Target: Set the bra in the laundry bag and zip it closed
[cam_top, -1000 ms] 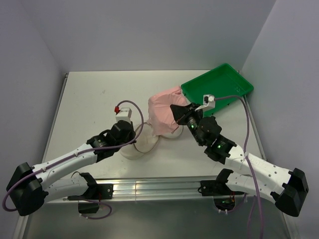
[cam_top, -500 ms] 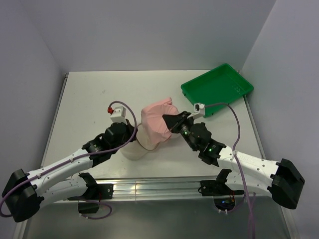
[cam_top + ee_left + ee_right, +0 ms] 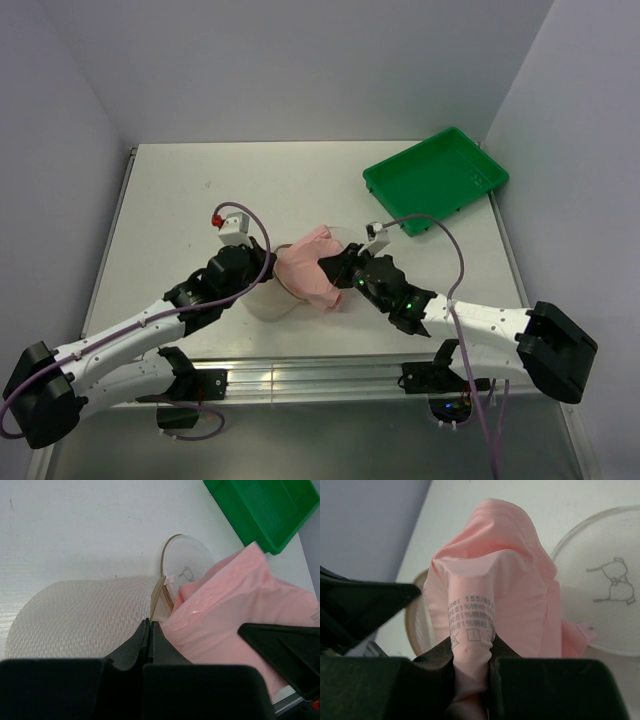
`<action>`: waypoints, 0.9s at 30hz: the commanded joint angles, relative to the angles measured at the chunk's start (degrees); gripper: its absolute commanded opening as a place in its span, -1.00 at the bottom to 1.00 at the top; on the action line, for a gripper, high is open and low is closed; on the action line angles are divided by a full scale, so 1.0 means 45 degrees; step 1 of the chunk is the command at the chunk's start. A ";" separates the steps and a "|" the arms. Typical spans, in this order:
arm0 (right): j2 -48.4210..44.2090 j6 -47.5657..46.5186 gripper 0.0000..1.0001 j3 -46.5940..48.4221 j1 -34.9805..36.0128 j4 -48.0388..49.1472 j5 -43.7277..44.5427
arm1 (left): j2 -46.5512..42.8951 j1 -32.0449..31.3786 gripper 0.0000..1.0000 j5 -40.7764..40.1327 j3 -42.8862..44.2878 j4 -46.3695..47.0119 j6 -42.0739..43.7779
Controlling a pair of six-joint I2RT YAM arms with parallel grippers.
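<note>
here r gripper pinches bra at '81%' tag, l gripper nips laundry bag.

High rear overview; two close wrist views, both on the bra.

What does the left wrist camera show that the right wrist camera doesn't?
Only the left wrist view shows the green tray and the woven mesh half of the laundry bag. Only the right wrist view shows the printed care label pinched in the right gripper. Both show the pink bra and the bag's translucent face with its dark mark.
</note>
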 commanded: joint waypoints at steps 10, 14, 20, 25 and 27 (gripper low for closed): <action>0.3537 -0.1994 -1.00 0.3305 0.0119 -0.1170 -0.2873 | -0.0445 0.0054 -1.00 0.1483 -0.0131 0.1227 0.0201; 0.4609 -0.2073 -1.00 0.4494 0.0157 -0.1598 -0.3398 | -0.0582 0.0054 -0.99 0.2012 -0.0248 0.1539 0.0260; 0.5803 -0.1314 -1.00 0.5026 0.0294 -0.1231 -0.3694 | -0.1011 0.0054 -1.00 0.2267 -0.0949 0.2358 0.0260; 0.6060 -0.1253 -1.00 0.4870 0.0587 -0.1209 -0.3890 | -0.1421 0.0093 -1.00 0.1506 -0.1263 0.2555 0.0668; 0.5456 -0.1214 -1.00 0.4402 0.0626 -0.1151 -0.3811 | -0.1538 0.0151 -1.00 0.1272 -0.1341 0.2634 0.0749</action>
